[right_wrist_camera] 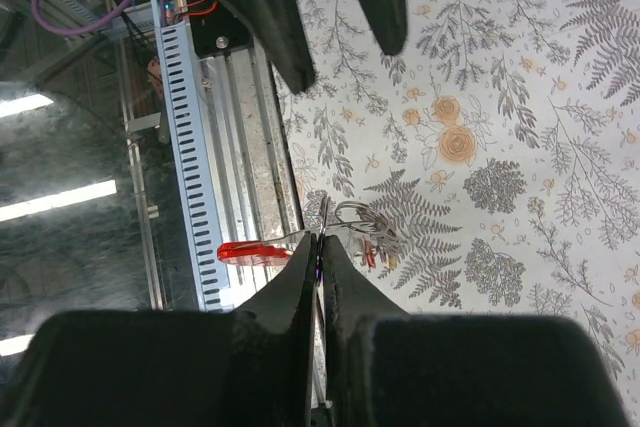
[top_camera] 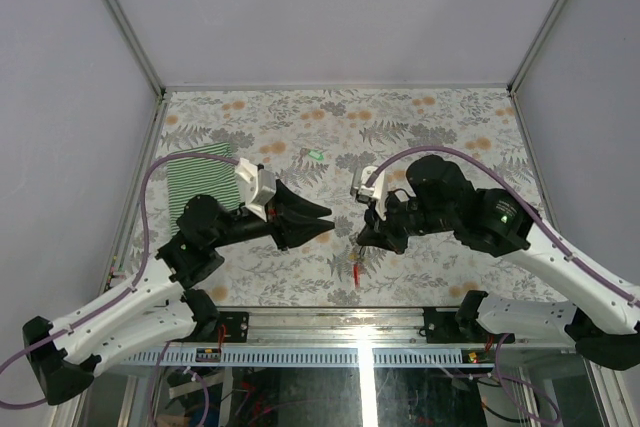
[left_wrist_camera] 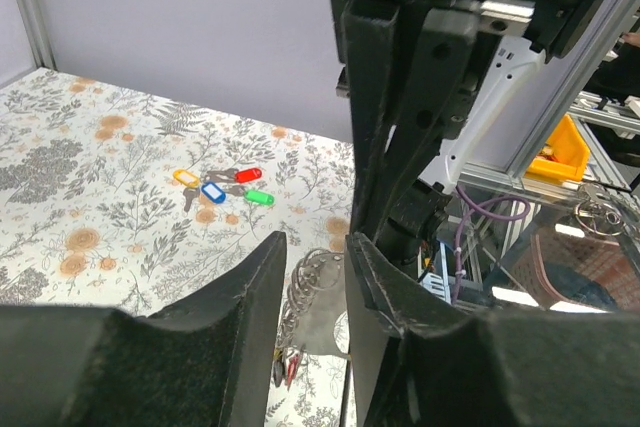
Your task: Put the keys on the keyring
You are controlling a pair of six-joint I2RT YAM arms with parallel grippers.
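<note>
The keyring is a metal strip with wire rings (right_wrist_camera: 365, 222) and a red tag (right_wrist_camera: 255, 252). My right gripper (right_wrist_camera: 320, 242) is shut on it and holds it above the table near the front edge; the top view shows the gripper (top_camera: 362, 237) with the red tag (top_camera: 358, 269) hanging below. My left gripper (top_camera: 320, 219) is open just left of it. In the left wrist view the rings (left_wrist_camera: 312, 277) show between its spread fingers (left_wrist_camera: 315, 247), apart from both. The keys (left_wrist_camera: 222, 187), with yellow, blue, red and green heads, lie together on the table farther back, also in the top view (top_camera: 314, 155).
A green striped cloth (top_camera: 205, 182) lies at the left of the floral table top (top_camera: 420, 117). The metal rail (top_camera: 340, 325) runs along the front edge. Grey walls enclose the sides and back.
</note>
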